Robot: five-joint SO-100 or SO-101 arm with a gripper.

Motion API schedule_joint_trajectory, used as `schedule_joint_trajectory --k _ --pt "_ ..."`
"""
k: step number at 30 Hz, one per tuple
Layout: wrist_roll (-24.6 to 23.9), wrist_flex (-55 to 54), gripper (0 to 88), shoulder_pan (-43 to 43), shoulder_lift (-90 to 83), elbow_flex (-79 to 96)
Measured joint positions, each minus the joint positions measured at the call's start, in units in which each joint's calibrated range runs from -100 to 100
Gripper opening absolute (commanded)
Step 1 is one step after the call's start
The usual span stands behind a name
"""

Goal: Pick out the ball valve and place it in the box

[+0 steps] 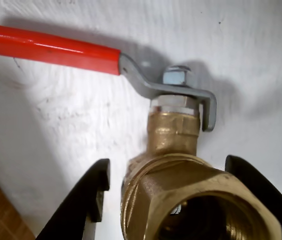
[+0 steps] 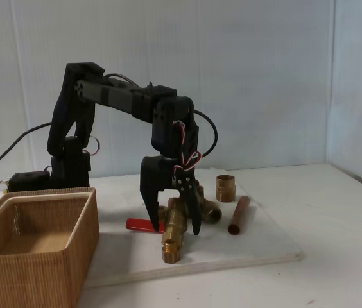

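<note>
My arm [image 2: 113, 99] is matte black, built of blocky segments. Black cables [image 2: 208, 131] loop off it, with red and white wires [image 2: 182, 151] near my black two-finger gripper [image 2: 173, 228].

In the fixed view the box [image 2: 36, 247] stands open-topped at the left edge of the white board [image 2: 258, 247], its inside bare. Behind the ball valve [image 2: 174, 228], a brass elbow [image 2: 208, 210], a short brass coupling [image 2: 225, 188] and a copper tube [image 2: 238, 215] crowd the board's middle and right. The fingers [image 2: 149, 199] straddle the valve, with board showing between them and its body in the wrist view. The board's front edge and right corner lie free.
</note>
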Motion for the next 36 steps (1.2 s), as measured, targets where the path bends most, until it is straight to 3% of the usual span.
schedule_joint_trajectory --k 6,13,27,36 --pt "0.0 0.0 23.2 0.1 0.0 0.0" --pt "-0.2 0.0 7.6 -1.1 0.0 1.2" --pt "-0.2 0.2 7.4 -1.2 0.0 1.2" --pt "-0.2 6.5 7.4 -0.8 0.2 -0.4"
